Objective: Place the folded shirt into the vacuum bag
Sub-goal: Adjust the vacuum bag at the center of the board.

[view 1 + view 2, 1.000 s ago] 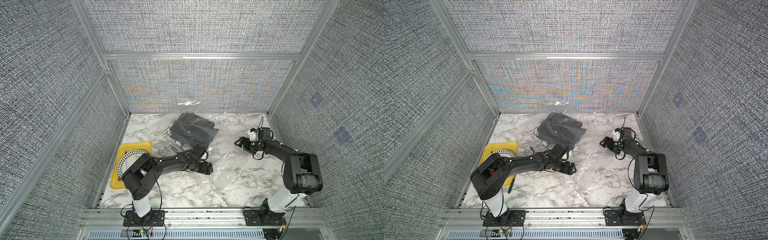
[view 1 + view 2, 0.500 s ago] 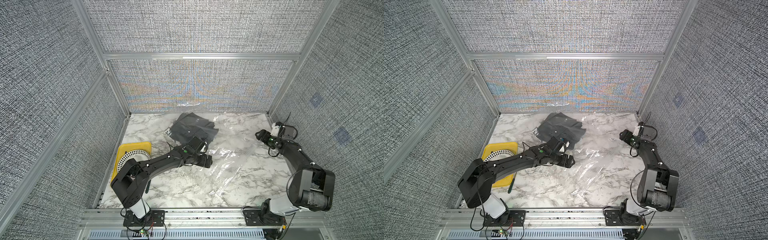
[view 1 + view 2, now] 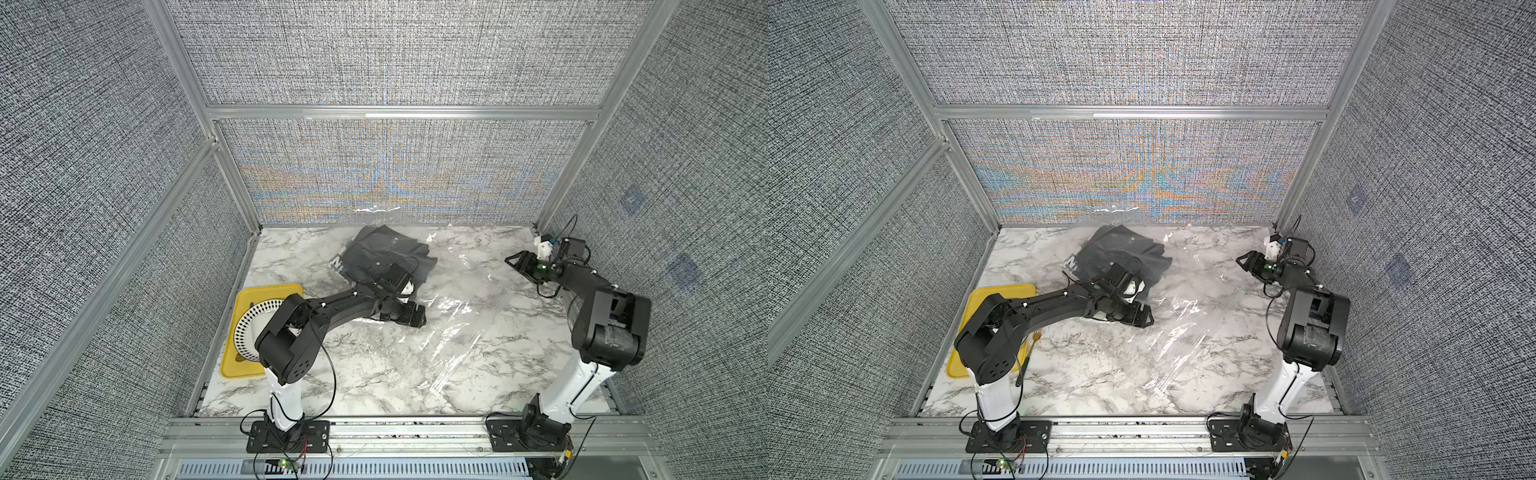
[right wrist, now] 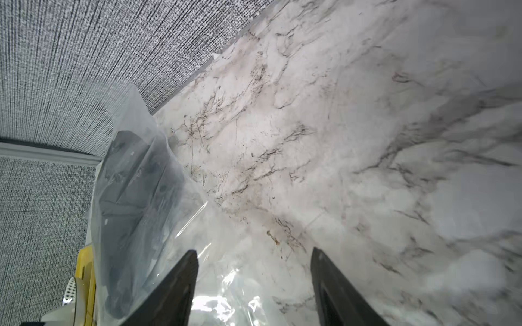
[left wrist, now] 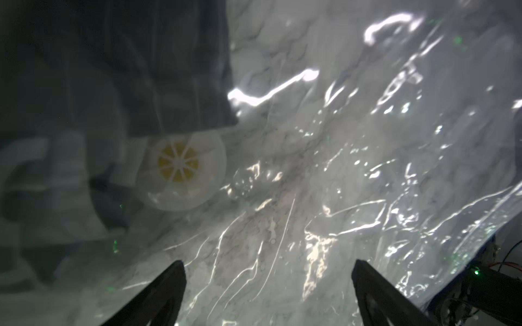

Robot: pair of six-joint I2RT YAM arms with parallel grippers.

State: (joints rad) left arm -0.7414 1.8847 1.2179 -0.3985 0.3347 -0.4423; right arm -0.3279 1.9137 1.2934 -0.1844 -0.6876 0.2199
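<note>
— Grey woven walls, marble desk. Start at the left claw: what is it doing?

— It is spread wide and holding nothing, low over the clear bag. From its wrist, crinkled film fills the view. The round white valve sits just beyond, touching the edge of the dark shirt.

— And the right claw?

— Its jaws are apart too, with nothing between them. It has swung back from the bag toward the far right corner.

— So where is the shirt?

— At the far end of the desk, under film. From the right wrist the bag looks wrapped over it, so I judge it inside, or nearly.

— Meaning?

— Neither arm grips anything, so the placing looks about done. Whether the left claw is itself inside the bag's mouth, I cannot tell.
</note>
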